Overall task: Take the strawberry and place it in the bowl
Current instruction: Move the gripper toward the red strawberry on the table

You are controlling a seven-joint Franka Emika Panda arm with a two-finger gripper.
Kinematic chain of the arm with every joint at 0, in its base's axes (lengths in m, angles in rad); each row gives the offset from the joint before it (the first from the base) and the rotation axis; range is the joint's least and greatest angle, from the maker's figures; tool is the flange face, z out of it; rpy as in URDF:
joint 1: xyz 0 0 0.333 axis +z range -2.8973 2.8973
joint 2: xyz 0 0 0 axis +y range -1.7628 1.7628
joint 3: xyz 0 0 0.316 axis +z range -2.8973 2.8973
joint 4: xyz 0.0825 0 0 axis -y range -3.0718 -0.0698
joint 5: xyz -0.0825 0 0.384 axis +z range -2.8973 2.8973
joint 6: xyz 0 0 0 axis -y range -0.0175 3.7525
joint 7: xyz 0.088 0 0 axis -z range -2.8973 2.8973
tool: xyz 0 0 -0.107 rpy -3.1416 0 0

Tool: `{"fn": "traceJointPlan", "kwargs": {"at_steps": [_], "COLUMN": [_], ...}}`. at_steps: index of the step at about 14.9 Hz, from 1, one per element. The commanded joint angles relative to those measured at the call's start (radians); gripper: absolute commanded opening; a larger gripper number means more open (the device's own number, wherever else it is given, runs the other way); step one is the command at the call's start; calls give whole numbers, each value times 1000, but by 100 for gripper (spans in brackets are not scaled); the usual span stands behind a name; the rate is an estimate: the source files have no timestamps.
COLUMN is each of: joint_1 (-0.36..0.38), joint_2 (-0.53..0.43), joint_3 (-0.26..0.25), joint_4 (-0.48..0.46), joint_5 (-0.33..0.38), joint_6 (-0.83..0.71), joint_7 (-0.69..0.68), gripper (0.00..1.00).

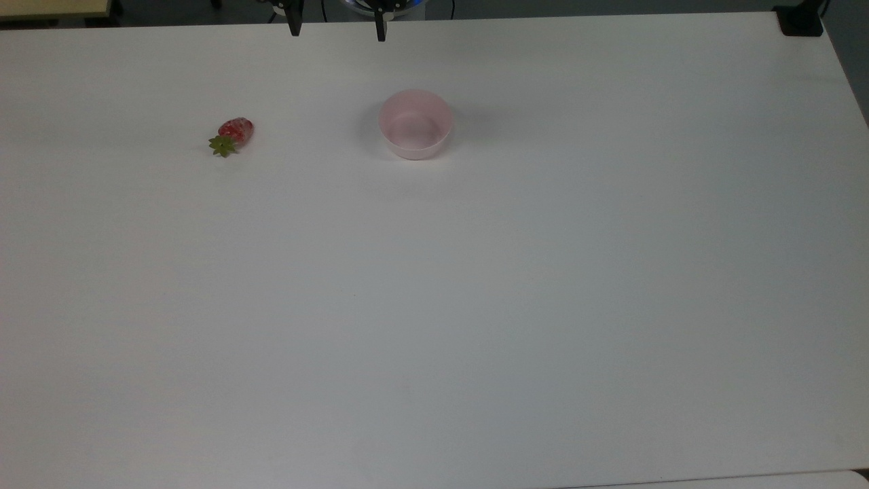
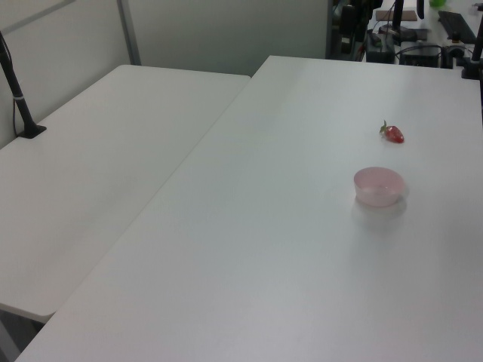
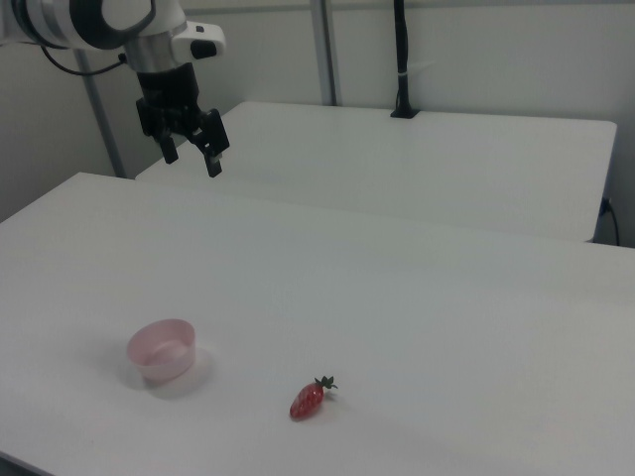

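The red strawberry (image 1: 233,134) with its green cap lies on its side on the white table (image 1: 434,305), left of the pale pink bowl (image 1: 415,124) in the top view. In the right view the strawberry (image 3: 309,399) rests to the right of the bowl (image 3: 162,349), both near the front edge. The left view has the strawberry (image 2: 393,133) beyond the bowl (image 2: 379,185). My gripper (image 3: 191,157) hangs open and empty high above the table's far side, well away from both; its two fingertips (image 1: 294,30) poke in at the top view's upper edge.
A second white table (image 2: 98,181) adjoins on the left view's left, with a black post (image 2: 16,90) clamped to it. Another black clamp (image 1: 800,20) sits at the top view's upper right corner. Desks with equipment (image 2: 407,30) stand beyond the table.
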Motion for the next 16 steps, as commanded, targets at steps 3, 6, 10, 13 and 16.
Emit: {"fn": "traceJointPlan", "kwargs": {"at_steps": [3, 6, 10, 13, 16], "joint_1": [6, 6, 5, -12, -67], "joint_2": [-60, -60, -60, -86, -104], "joint_3": [-3, -3, -3, -9, -12], "joint_4": [-63, -63, -63, -78, -119], "joint_5": [-1, -1, -1, -1, -28], "joint_6": [28, 28, 25, -4, -50], "joint_7": [-9, -9, -12, -65, -327], "gripper": [100, 100, 100, 100, 100]}}
